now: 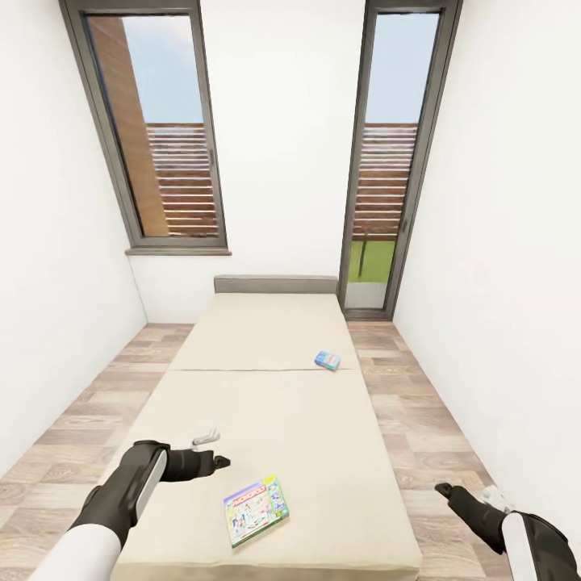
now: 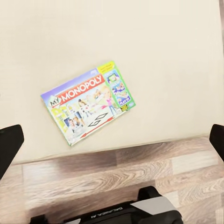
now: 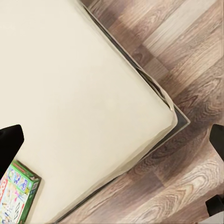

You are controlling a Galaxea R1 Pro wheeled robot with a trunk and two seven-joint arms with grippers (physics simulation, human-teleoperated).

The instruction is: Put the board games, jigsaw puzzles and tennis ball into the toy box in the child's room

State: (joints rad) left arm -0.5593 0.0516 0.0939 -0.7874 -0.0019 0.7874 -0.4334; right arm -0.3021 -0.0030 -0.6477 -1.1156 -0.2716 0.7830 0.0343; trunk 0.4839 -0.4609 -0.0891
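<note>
Two board games lie on the beige bed (image 1: 266, 339). A colourful Monopoly box (image 1: 256, 509) (image 2: 88, 101) rests flat near the foot of the mattress, and its corner shows in the right wrist view (image 3: 16, 193). Farther up, toward the right edge, lies a small blue box (image 1: 327, 360). My left gripper (image 1: 211, 449) hovers open over the mattress, just left of and above the Monopoly box; its fingers stand wide apart in the left wrist view (image 2: 112, 140). My right gripper (image 1: 468, 492) hangs open over the floor beside the bed's right corner (image 3: 165, 109).
Wood-plank floor (image 1: 420, 403) runs in narrow strips along both sides of the bed, between white walls. A grey headboard (image 1: 274, 284) and two tall windows stand at the far end. My dark base (image 2: 116, 212) sits at the foot of the bed.
</note>
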